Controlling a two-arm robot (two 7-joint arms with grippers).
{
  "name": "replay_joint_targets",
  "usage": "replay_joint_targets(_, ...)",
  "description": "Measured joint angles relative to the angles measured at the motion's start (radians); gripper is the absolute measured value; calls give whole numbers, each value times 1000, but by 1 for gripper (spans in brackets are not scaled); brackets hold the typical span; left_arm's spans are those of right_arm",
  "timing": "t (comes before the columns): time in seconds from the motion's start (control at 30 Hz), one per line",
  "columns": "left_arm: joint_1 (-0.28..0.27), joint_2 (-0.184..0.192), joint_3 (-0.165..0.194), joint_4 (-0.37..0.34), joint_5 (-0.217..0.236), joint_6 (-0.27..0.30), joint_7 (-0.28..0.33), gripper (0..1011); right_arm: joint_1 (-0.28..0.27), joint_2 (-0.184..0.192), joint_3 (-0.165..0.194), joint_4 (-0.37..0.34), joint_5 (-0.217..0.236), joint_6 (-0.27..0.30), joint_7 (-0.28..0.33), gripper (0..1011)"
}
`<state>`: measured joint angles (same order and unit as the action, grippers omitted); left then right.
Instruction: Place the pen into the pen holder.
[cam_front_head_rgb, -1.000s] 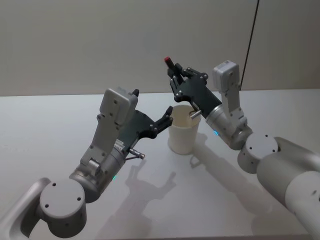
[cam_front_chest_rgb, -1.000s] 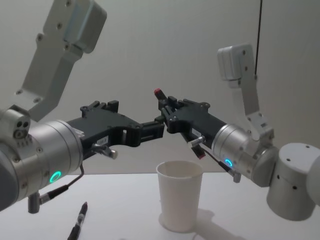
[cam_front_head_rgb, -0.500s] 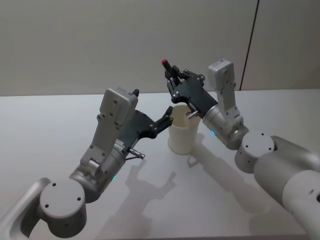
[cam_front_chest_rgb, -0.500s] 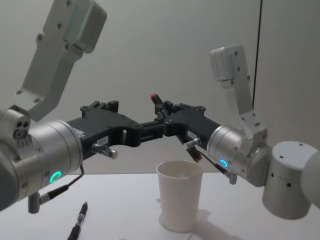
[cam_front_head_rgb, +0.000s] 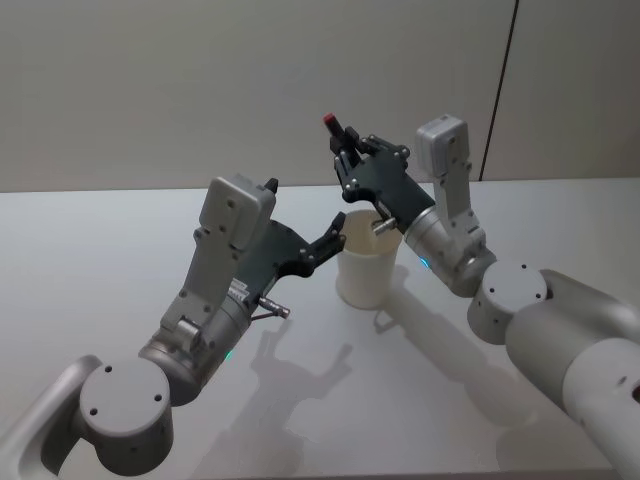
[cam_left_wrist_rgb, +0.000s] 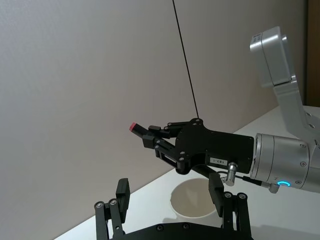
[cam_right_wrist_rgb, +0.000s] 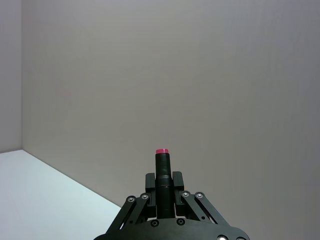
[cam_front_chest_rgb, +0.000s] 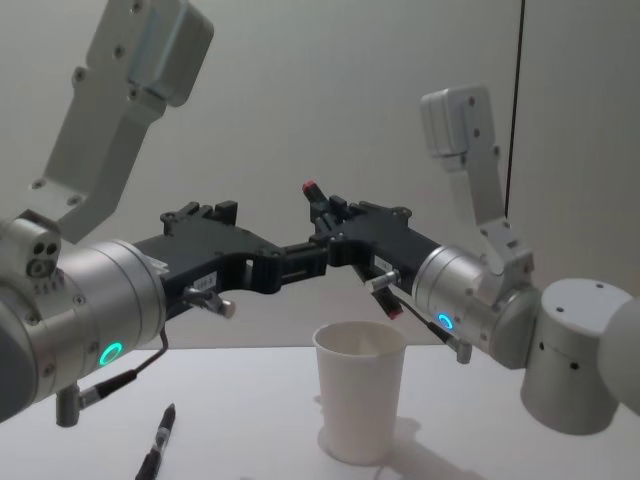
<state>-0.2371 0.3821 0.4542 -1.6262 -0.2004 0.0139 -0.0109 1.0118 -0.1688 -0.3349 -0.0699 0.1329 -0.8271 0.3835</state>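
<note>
Two small white labels were picked out: one (cam_left_wrist_rgb: 217, 161) on the side of the right gripper (cam_left_wrist_rgb: 156, 139), one (cam_front_chest_rgb: 205, 285) on the body of the left gripper (cam_front_chest_rgb: 310, 258). The print on both was too small to be read.

The pen (cam_front_head_rgb: 337, 127) was seen as a black barrel capped by a red end. It was clamped between the closed fingers of the right gripper (cam_front_head_rgb: 346, 142), red end tilted up and away from the robot. In the right wrist view the pen (cam_right_wrist_rgb: 161, 172) was shown standing straight out from between the fingers (cam_right_wrist_rgb: 149, 182). It was held in the air, above the rim of the pen holder (cam_front_head_rgb: 365, 272) and apart from it. From the chest the pen (cam_front_chest_rgb: 314, 194) was caught high over the cup's left side.

The pen holder (cam_front_chest_rgb: 360, 400) was shown as a plain white paper cup, tapered, with a rolled rim. It was stood upright on the white table (cam_front_head_rgb: 100, 250).

The left gripper (cam_front_head_rgb: 326, 243) was held in the air, above the level of the cup's rim and apart from it. Its fingers (cam_left_wrist_rgb: 122, 192) were spread wide and nothing was gripped.

A spare pen (cam_front_chest_rgb: 160, 440), dark, was seen lying on the table, well apart from the cup on the robot's left.
</note>
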Motion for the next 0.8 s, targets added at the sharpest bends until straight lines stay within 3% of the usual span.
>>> replay_joint_targets(0.8, 0, 0, 0, 0, 0, 0, 0, 1004, 3, 5, 38, 0, 5, -102, 64, 185)
